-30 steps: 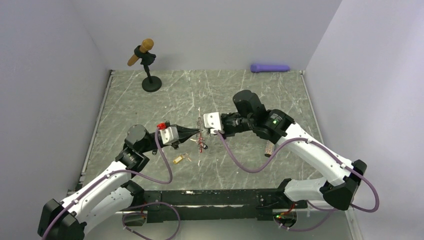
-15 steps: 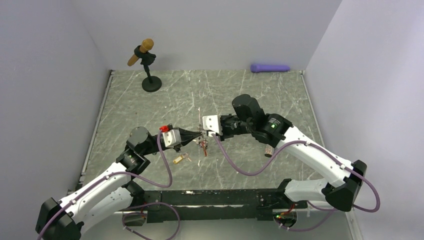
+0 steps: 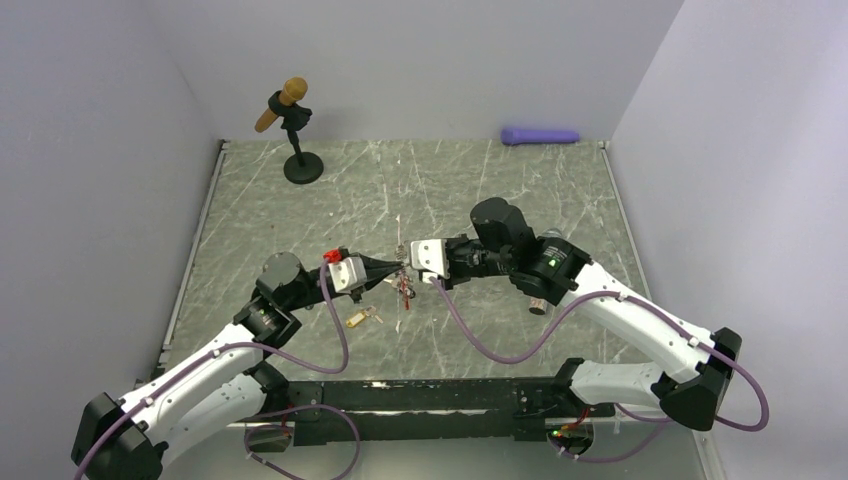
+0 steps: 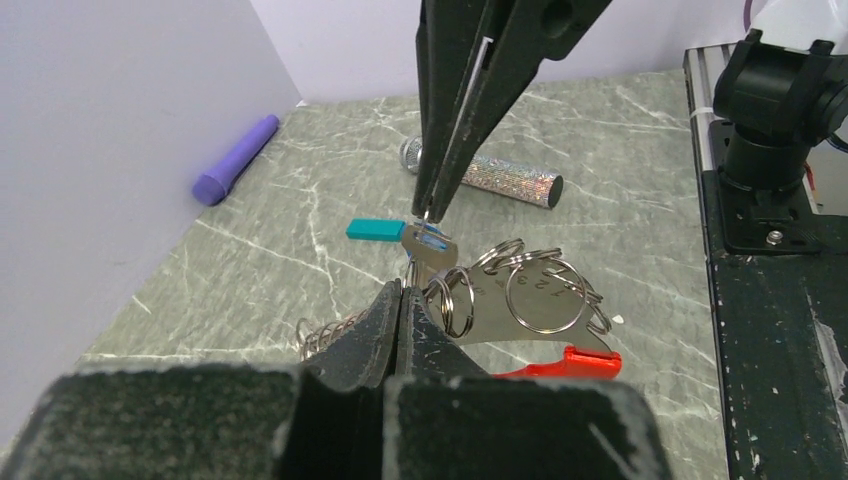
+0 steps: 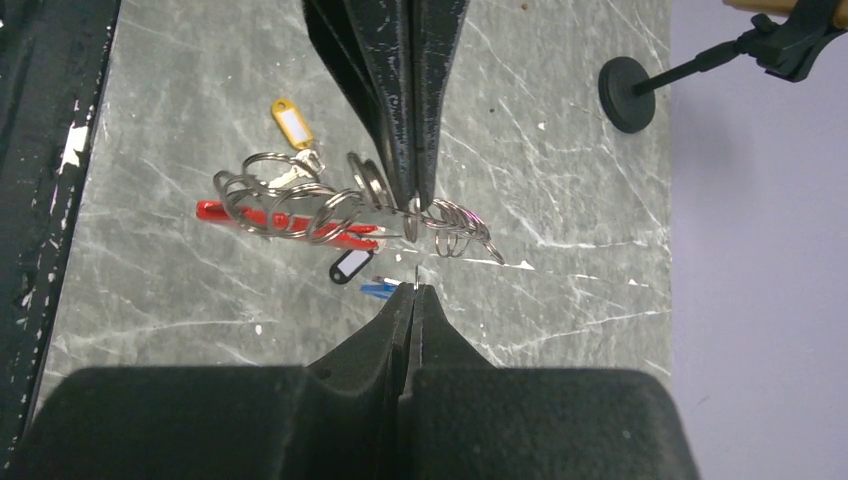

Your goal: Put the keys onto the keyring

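Note:
My left gripper (image 3: 393, 268) is shut on a ring of the keyring (image 4: 535, 300), a silver plate with several split rings, a red clip (image 4: 560, 363) and a coiled chain (image 4: 328, 330). It holds the keyring above the table. My right gripper (image 3: 408, 264) meets it tip to tip and is shut on a thin metal piece at the head of a small silver key (image 4: 428, 250). The key's blade touches the rings. In the right wrist view, my right gripper (image 5: 414, 290) faces the keyring (image 5: 290, 215), and a black-tagged key (image 5: 350, 265) hangs from it. A yellow-tagged key (image 3: 358, 319) lies on the table below my left gripper.
A glittery silver cylinder (image 3: 537, 300) lies under my right arm. A purple cylinder (image 3: 540, 135) lies along the back wall. A microphone on a black stand (image 3: 300, 160) stands at the back left. Walls close in both sides.
The right arm's wrist has shifted slightly down and right, and the left gripper has followed. The tips stay together at the hanging keyring. The yellow-tagged key has not moved.

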